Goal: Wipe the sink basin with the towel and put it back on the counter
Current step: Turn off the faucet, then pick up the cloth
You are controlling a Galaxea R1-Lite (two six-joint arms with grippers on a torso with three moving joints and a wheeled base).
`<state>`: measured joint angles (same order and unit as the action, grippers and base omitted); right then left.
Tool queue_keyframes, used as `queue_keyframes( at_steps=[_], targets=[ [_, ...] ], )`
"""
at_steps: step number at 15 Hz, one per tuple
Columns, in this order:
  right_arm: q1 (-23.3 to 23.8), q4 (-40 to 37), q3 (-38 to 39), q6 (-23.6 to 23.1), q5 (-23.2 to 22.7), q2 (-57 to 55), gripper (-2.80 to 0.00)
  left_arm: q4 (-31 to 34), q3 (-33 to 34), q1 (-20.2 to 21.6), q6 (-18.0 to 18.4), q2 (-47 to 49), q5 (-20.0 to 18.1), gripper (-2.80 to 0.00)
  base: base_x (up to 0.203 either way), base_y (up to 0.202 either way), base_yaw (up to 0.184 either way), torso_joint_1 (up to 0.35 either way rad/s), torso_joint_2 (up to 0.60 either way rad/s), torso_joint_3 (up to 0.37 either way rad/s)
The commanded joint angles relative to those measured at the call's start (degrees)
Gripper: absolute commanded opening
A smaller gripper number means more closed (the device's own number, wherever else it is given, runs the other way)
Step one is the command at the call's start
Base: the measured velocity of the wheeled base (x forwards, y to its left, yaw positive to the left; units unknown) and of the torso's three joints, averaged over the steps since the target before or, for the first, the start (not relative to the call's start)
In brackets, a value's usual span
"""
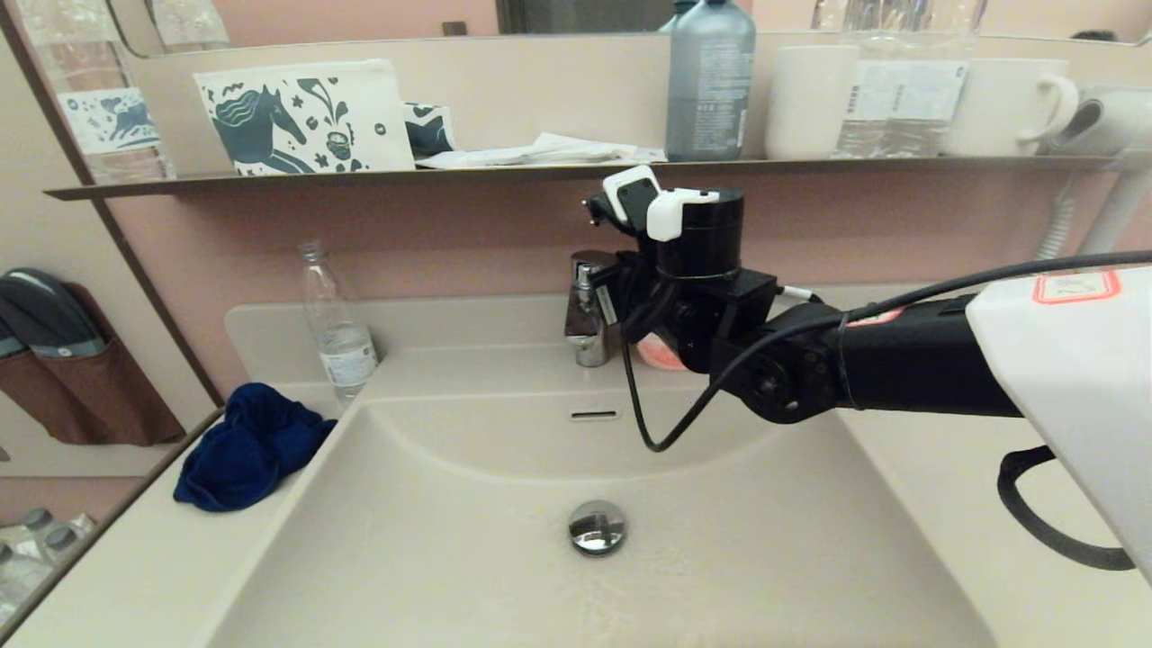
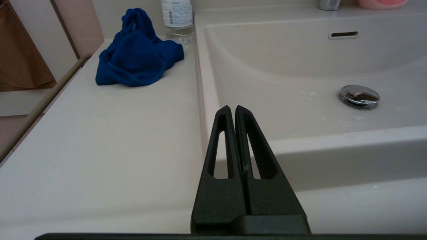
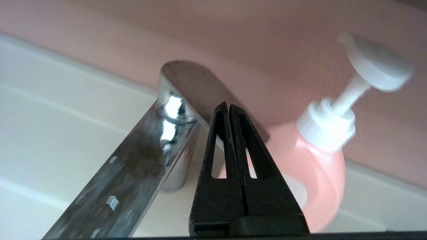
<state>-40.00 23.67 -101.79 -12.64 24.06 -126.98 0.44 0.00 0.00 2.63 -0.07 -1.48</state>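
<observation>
A crumpled dark blue towel (image 1: 252,447) (image 2: 135,53) lies on the cream counter (image 1: 135,558) (image 2: 100,143), left of the sink basin (image 1: 468,540) (image 2: 300,66). The basin has a chrome drain plug (image 1: 597,526) (image 2: 359,96) and a slot overflow (image 1: 594,415) (image 2: 344,34). My left gripper (image 2: 233,108) is shut and empty, low over the counter's near part beside the basin's left rim; the head view does not show it. My right gripper (image 3: 228,106) is shut and empty, held beside the faucet (image 1: 589,306) (image 3: 140,160) behind the basin; its fingers are hidden in the head view.
A clear water bottle (image 1: 335,319) (image 2: 176,20) stands behind the towel. A pink soap pump bottle (image 3: 320,156) (image 1: 661,354) sits right of the faucet. The dark-edged shelf (image 1: 576,168) above holds a pouch, a grey bottle (image 1: 710,79) and mugs. A hair dryer (image 1: 1111,126) hangs at far right.
</observation>
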Motion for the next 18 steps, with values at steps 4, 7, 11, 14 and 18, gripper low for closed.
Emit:
queue_keyframes(
  at_steps=[4,7,11,14,18],
  targets=[
    [-4.31,1.43,9.26,4.1,1.9,9.92,-2.8,0.0,0.0,0.0,0.0,0.07,-0.02,-2.8,0.0,0.0,0.0,0.0,0.0,0.0],
    [-8.05,3.03,19.94,6.58,4.09,19.39,-2.8,0.0,0.0,0.0,0.09,0.07,-0.02,-2.8,0.0,0.0,0.0,0.0,0.0,0.0],
    [-7.23,3.35,36.42,7.31,5.52,32.87,-2.8,0.0,0.0,0.0,0.0,0.07,-0.02,-2.8,0.0,0.0,0.0,0.0,0.0,0.0],
    [2.36,3.25,46.75,5.3,5.74,42.06,-2.8,0.0,0.0,0.0,0.01,0.07,-0.03,-2.8,0.0,0.0,0.0,0.0,0.0,0.0],
    [12.92,3.07,60.66,2.08,5.89,61.27,-2.8,0.0,0.0,0.0,0.0,0.07,-0.02,-2.8,0.0,0.0,0.0,0.0,0.0,0.0]
  ],
)
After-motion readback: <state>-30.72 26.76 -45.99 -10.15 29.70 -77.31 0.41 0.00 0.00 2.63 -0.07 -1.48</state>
